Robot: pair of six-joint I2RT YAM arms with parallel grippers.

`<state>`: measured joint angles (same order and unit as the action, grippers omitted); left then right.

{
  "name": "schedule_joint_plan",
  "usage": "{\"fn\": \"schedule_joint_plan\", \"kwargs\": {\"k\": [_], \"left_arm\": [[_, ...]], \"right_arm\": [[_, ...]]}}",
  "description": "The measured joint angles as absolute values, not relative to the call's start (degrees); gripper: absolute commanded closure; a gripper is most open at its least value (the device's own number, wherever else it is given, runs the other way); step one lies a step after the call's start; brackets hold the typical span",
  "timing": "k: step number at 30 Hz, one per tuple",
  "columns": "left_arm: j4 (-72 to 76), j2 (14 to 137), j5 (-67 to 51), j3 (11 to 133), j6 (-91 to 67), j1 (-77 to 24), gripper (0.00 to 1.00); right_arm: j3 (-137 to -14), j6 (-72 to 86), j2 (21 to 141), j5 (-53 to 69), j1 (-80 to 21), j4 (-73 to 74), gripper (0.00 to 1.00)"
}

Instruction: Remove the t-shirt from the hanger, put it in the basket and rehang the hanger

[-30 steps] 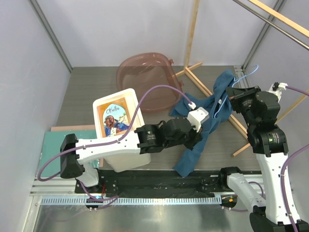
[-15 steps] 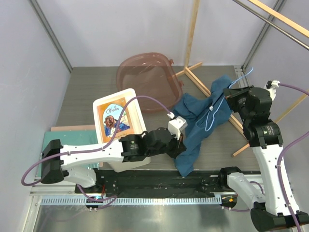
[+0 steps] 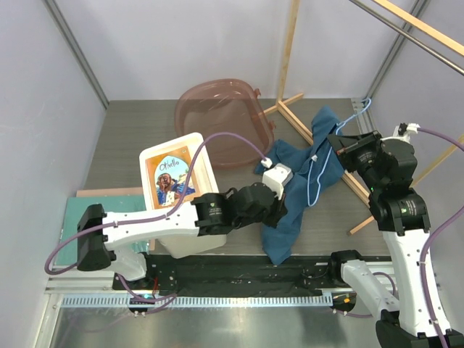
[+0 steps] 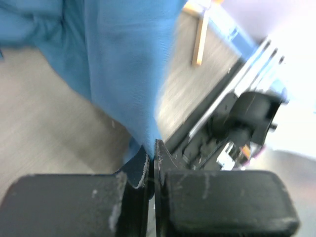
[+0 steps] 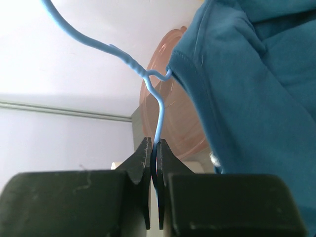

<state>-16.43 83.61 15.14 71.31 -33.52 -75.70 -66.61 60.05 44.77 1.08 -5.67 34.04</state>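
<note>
The dark teal-blue t-shirt [image 3: 304,181] hangs stretched from the upper right down to the table's near edge. The light-blue wire hanger [image 3: 316,174] lies partly bare on top of it, its hook [image 3: 360,114] up by the right arm. My right gripper [image 3: 339,147] is shut on the hanger wire [image 5: 159,118], with the shirt's collar [image 5: 237,84] beside it. My left gripper [image 3: 279,210] is shut on a fold of the t-shirt [image 4: 123,64] well above the table.
A white box [image 3: 180,190] with a picture stands at centre left. A pink plastic basin [image 3: 221,119] lies behind it. Pale wooden rack poles [image 3: 319,141] cross the table at the right. A green mat [image 3: 76,217] lies at the left edge.
My left gripper drew back toward the left with the cloth, then shifted a little right again. My right gripper moved slightly, and more of the hanger wire now shows bare.
</note>
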Motion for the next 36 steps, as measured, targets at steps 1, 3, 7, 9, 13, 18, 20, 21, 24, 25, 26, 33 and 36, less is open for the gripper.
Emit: {"fn": "schedule_joint_plan", "kwargs": {"k": [1, 3, 7, 9, 13, 18, 20, 21, 24, 25, 26, 33, 36], "left_arm": [[-16.62, 84.33, 15.35, 72.82, -33.17, -75.48, 1.0], [-17.45, 85.97, 15.73, 76.82, -32.29, -74.76, 1.0], [-17.58, 88.14, 16.53, 81.89, -30.98, -73.23, 1.0], [-17.47, 88.64, 16.82, 82.41, -30.26, -72.47, 1.0], [-17.5, 90.02, 16.95, 82.41, -29.45, -70.61, 1.0], [-16.93, 92.09, 16.51, 81.23, -29.5, -68.86, 1.0], [-16.56, 92.09, 16.25, 80.16, -29.52, -68.51, 1.0], [-16.38, 92.09, 16.03, 79.83, -29.52, -68.51, 1.0], [-15.7, 92.07, 15.84, 78.76, -29.47, -68.51, 1.0], [-15.49, 92.05, 15.81, 78.41, -29.47, -68.51, 1.0], [-15.4, 92.01, 15.81, 78.06, -29.47, -68.51, 1.0], [-13.69, 91.98, 14.66, 77.58, -29.54, -68.51, 1.0], [-12.82, 91.59, 13.85, 76.6, -29.56, -68.51, 1.0]], "right_arm": [[-66.63, 60.73, 44.45, 1.13, -5.67, 34.5, 0.99], [-67.02, 63.16, 44.16, 0.95, -5.65, 36.56, 0.99], [-68.55, 66.72, 44.64, 0.75, -5.61, 41.65, 0.99], [-69.63, 67.72, 45.01, 0.89, -5.61, 44.6, 0.99], [-71.29, 68.38, 45.23, 1.43, -5.82, 50.04, 0.99], [-74.17, 67.77, 44.21, 1.32, -7.7, 54.98, 0.99], [-74.96, 67.68, 44.01, 1.69, -8.16, 55.88, 0.99], [-75.46, 67.66, 43.97, 1.85, -8.32, 56.34, 0.99], [-78.26, 67.66, 44.03, 2.13, -9.06, 58.96, 0.99], [-79.46, 67.66, 44.21, 2.13, -9.32, 59.81, 0.99], [-80.99, 67.66, 44.45, 2.13, -9.5, 61.04, 0.99], [-85.06, 68.18, 43.68, 4.43, -9.67, 65.58, 0.99], [-83.0, 68.03, 41.93, 4.91, -9.67, 67.4, 0.99]]}}
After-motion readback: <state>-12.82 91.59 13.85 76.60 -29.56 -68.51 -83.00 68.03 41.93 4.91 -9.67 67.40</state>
